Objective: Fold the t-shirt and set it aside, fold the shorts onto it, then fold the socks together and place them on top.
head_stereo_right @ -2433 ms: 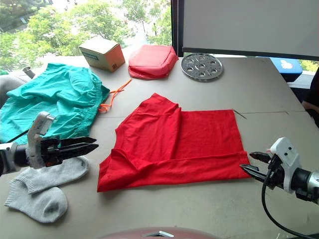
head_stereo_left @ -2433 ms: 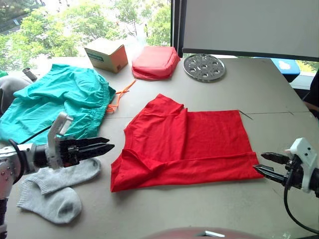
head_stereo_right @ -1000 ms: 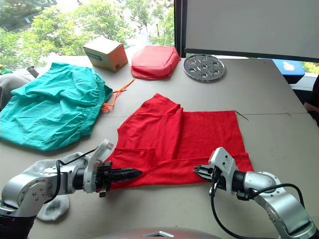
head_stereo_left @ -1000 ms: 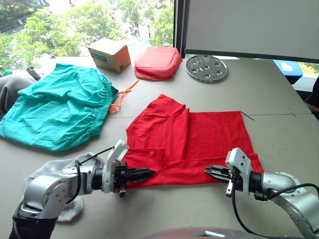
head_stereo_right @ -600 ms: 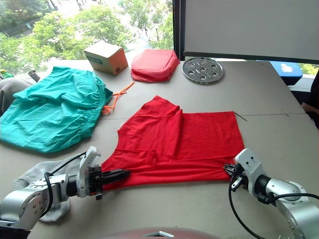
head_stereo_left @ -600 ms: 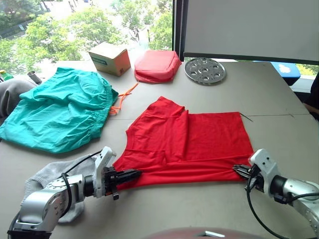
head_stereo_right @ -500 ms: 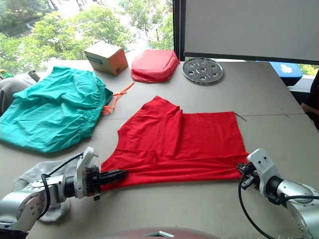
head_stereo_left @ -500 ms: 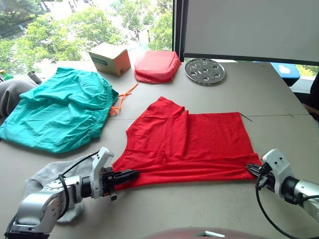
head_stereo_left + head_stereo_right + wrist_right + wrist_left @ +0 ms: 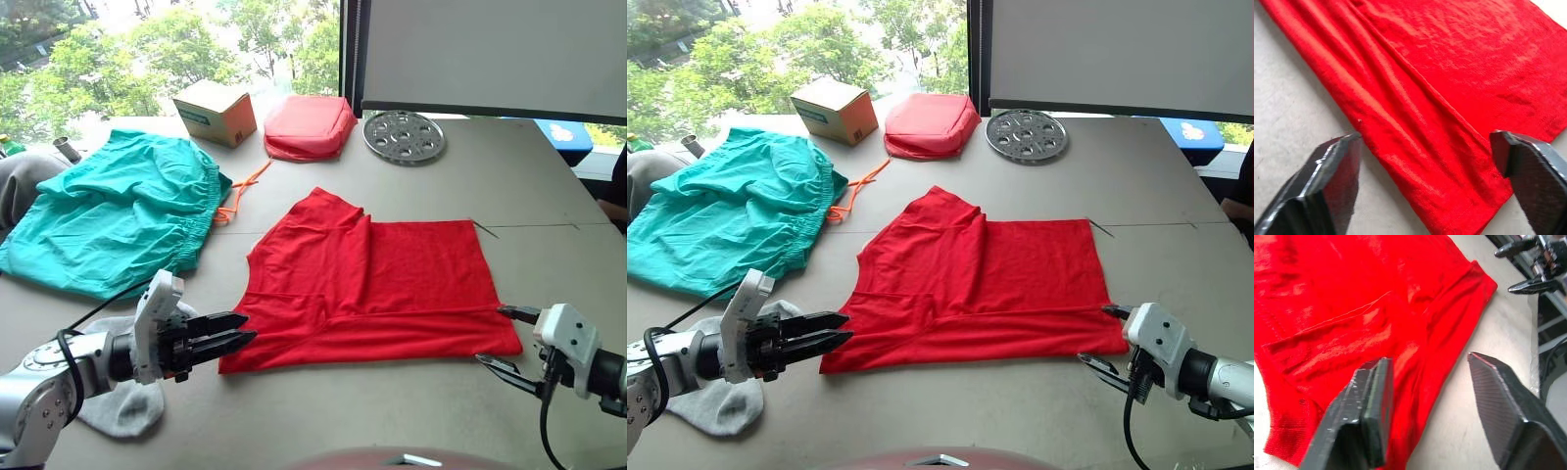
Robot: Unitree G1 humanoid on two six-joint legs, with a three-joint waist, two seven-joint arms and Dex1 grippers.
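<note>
The shirt (image 9: 372,289) lies flat mid-counter (image 9: 549,196), long axis running left to right, near hem facing you. Your left pincer (image 9: 227,340) is open just off its near left corner; your right pincer (image 9: 509,338) is open at the near right corner. Each arm takes its own corner; fold away from you, I'd judge.

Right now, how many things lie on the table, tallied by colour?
Red: 2, t-shirt and pouch
Teal: 1, shorts
Grey: 2, socks counted as one, and perforated disc
Tan: 1, box
Total: 6
</note>
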